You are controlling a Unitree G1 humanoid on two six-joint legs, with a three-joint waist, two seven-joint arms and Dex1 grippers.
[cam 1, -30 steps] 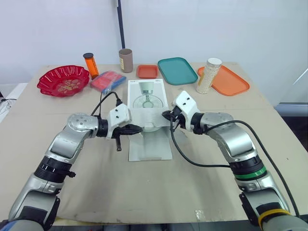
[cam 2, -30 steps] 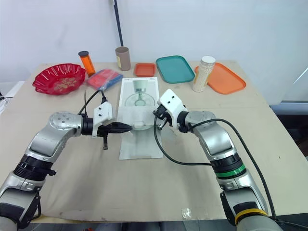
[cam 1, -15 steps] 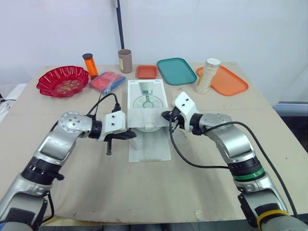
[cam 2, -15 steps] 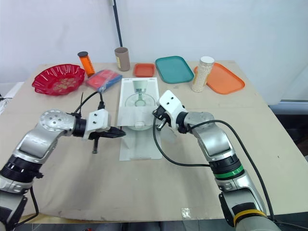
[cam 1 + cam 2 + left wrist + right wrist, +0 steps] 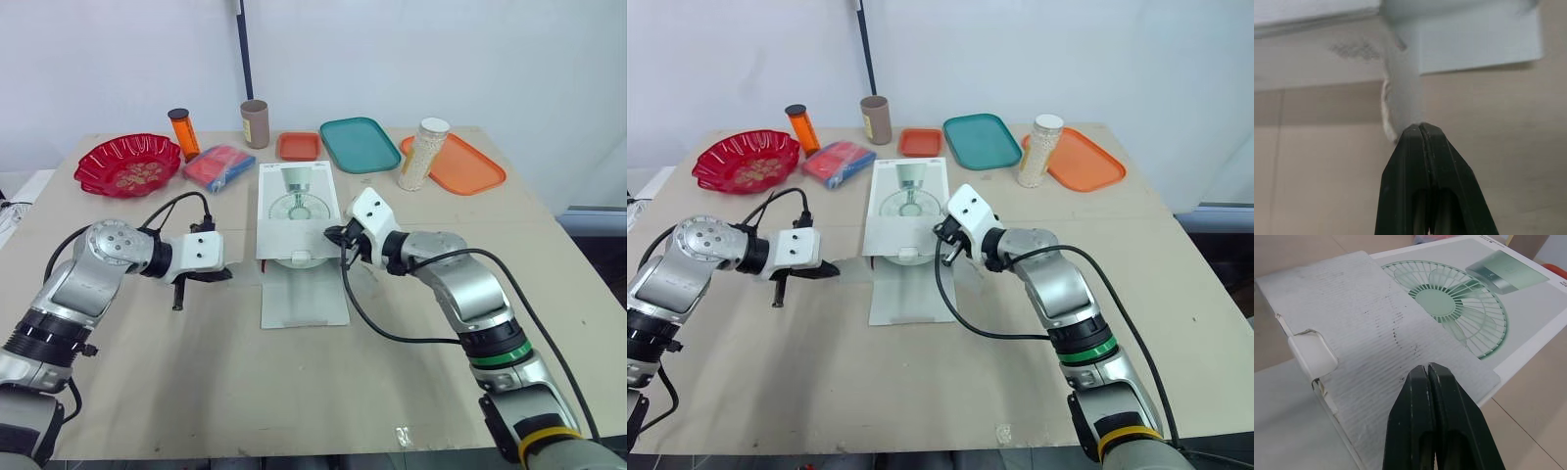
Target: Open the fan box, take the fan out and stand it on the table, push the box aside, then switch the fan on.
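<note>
The white fan box point(image 5: 297, 211), printed with a green fan, lies flat mid-table. Its front flap point(image 5: 305, 295) is folded out onto the table. My left gripper point(image 5: 226, 275) is off the box's left front corner, shut on a thin pale tape strip point(image 5: 1400, 93) that stretches from its fingertips point(image 5: 1420, 129) back to the box. My right gripper point(image 5: 332, 235) is shut, its tips at the box's right front edge. In the right wrist view those fingertips point(image 5: 1427, 369) hover just over a ribbed white panel point(image 5: 1376, 328) on the box top.
Along the back stand a red bowl point(image 5: 128, 164), an orange bottle point(image 5: 183, 132), a red-and-blue packet point(image 5: 219, 164), a brown cup point(image 5: 256, 123), a small orange tray point(image 5: 299, 145), a teal tray point(image 5: 360, 143), a bead jar point(image 5: 421, 154) and an orange tray point(image 5: 460, 164).
My left gripper has drawn away from the box to the left, staying shut, with the pale strip now stretched between it and the box. The right gripper has hardly moved.
</note>
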